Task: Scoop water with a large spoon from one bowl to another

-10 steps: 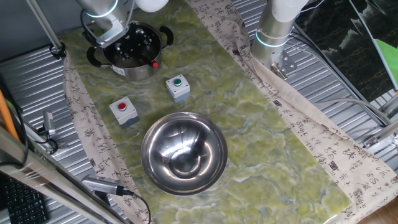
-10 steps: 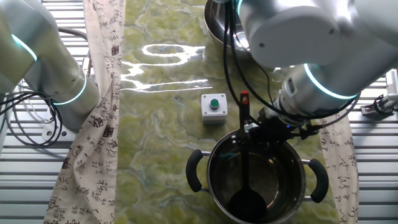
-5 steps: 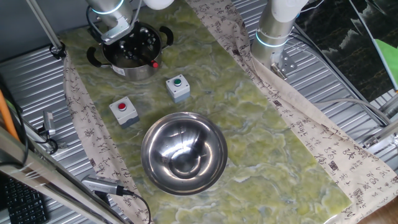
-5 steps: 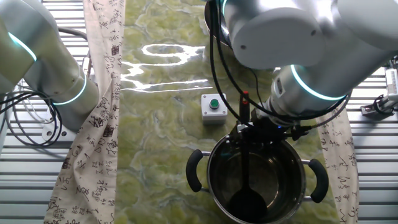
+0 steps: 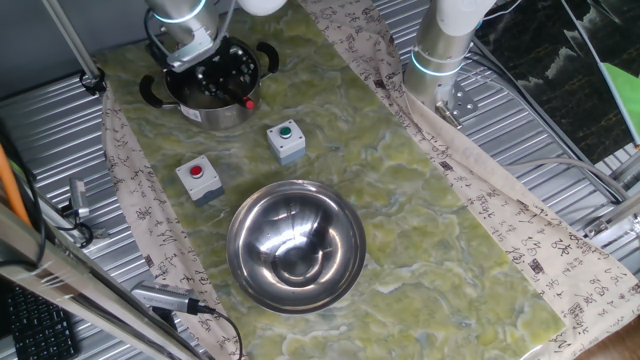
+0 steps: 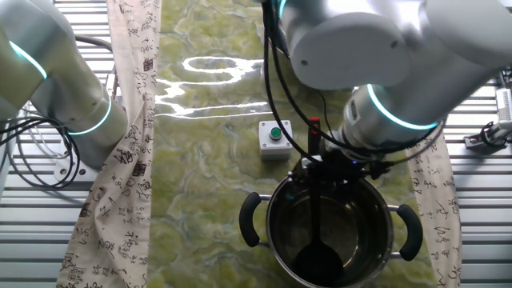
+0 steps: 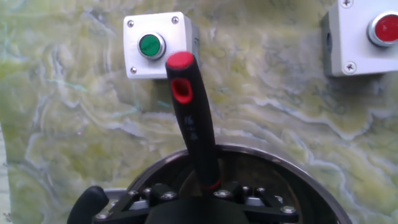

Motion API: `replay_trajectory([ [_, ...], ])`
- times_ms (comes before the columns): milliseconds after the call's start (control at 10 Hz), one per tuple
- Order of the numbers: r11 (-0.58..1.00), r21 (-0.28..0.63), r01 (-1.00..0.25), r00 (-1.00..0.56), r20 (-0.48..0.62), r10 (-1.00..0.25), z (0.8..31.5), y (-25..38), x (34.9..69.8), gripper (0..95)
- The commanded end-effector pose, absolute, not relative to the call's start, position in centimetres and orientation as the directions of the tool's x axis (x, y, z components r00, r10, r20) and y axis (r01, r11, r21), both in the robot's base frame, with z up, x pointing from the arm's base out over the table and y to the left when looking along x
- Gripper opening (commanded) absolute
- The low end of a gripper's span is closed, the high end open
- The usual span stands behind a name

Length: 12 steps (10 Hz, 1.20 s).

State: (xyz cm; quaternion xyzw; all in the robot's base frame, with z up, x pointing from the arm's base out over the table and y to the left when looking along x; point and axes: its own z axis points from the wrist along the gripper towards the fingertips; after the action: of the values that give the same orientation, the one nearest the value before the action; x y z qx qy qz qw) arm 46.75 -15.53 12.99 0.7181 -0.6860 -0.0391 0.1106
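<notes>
The small steel pot with two black loop handles stands at the far left of the mat; it also shows in the other fixed view and the hand view. The large spoon stands in the pot, its black handle with a red tip leaning on the rim toward the green-button box; its bowl rests at the pot's bottom. My gripper hangs over the pot's rim with the handle between its jaws, which look open. The wide shiny bowl sits mid-mat. The water does not show clearly.
A grey box with a green button and one with a red button stand between pot and wide bowl. A second arm's base stands at the mat's far edge. Patterned cloth borders the mat.
My arm has shifted sideways over the pot, bringing the gripper onto the spoon's handle. The spoon and pot have not moved.
</notes>
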Motion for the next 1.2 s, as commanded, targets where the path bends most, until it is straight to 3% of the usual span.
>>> replay_trajectory([
  [100,-0.037,0.215,-0.976,0.061,0.106,-0.993,12.8,-15.4,46.8,57.0],
  [1200,-0.005,0.204,-0.979,0.038,0.161,-0.986,11.5,-15.1,46.2,57.0],
])
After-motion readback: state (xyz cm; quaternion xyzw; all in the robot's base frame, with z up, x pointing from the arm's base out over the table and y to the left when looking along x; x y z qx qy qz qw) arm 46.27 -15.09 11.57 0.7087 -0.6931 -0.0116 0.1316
